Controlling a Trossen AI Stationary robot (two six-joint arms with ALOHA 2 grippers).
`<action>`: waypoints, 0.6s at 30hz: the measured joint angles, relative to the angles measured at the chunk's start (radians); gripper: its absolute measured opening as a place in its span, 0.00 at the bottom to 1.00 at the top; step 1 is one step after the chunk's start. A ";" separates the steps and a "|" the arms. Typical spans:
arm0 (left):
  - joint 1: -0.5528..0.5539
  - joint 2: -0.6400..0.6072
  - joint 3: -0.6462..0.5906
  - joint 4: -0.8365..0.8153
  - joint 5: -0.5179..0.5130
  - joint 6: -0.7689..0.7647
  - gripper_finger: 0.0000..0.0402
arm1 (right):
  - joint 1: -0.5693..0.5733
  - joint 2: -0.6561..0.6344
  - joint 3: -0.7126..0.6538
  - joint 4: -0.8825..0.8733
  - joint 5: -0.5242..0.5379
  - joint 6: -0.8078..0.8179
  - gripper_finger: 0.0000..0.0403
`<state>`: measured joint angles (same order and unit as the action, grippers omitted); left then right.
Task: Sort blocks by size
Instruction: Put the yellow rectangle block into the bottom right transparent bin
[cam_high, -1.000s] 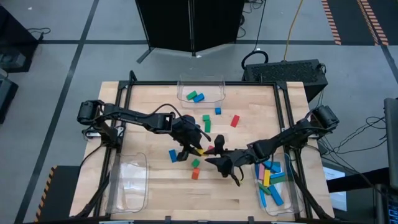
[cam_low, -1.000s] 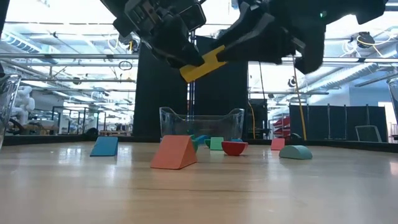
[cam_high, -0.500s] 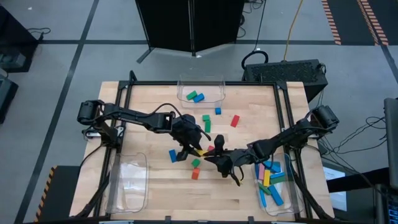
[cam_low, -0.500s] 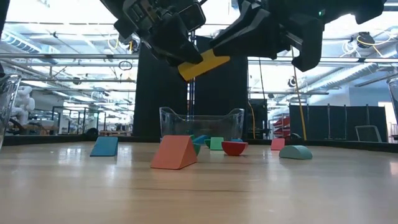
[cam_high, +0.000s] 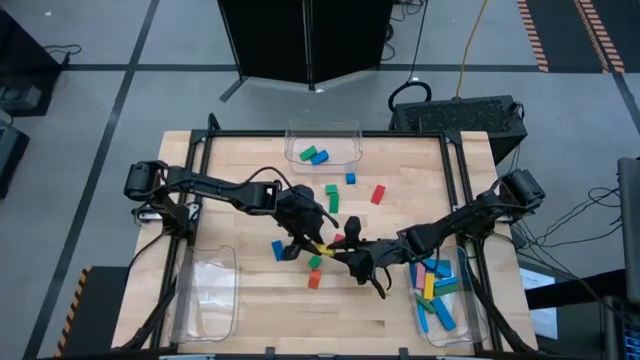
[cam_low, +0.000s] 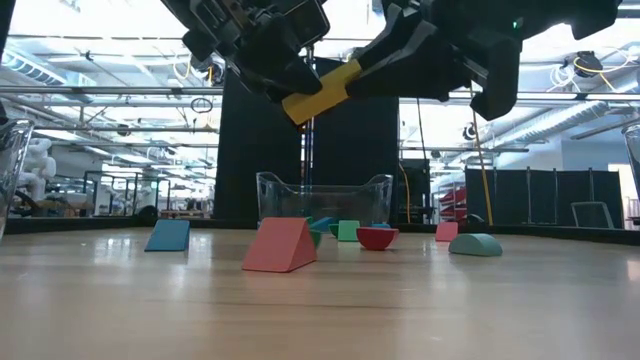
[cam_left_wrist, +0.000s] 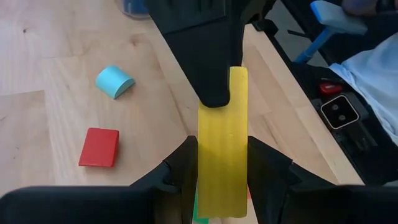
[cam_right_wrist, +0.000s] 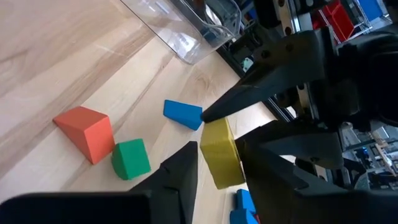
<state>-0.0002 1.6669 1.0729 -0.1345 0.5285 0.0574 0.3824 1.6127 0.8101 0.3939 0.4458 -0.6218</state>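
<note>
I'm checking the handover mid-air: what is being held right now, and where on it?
The yellow bar is gripped at both ends: the left gripper clamps one end, the right gripper the other.

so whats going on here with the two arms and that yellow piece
Both arms meet above the middle of the table on one long yellow block. The left gripper is clamped on one end, and the right gripper has its fingers around the other end, so it looks like a mid-air handover. Other blocks already lie in the clear bins, and several still sit loose on the table.
</note>
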 joint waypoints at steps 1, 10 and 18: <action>0.000 0.000 0.000 0.000 0.000 0.000 0.28 | 0.000 0.000 0.000 0.000 0.000 -0.004 0.31; 0.001 0.000 0.000 0.004 -0.001 0.000 0.28 | 0.000 0.000 0.000 0.005 -0.001 0.004 0.23; -0.001 0.000 0.000 0.013 -0.028 0.025 0.28 | 0.001 0.000 0.000 0.000 0.000 0.053 0.10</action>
<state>-0.0013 1.6669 1.0725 -0.1215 0.5001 0.0821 0.3838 1.6127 0.8097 0.3935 0.4455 -0.5686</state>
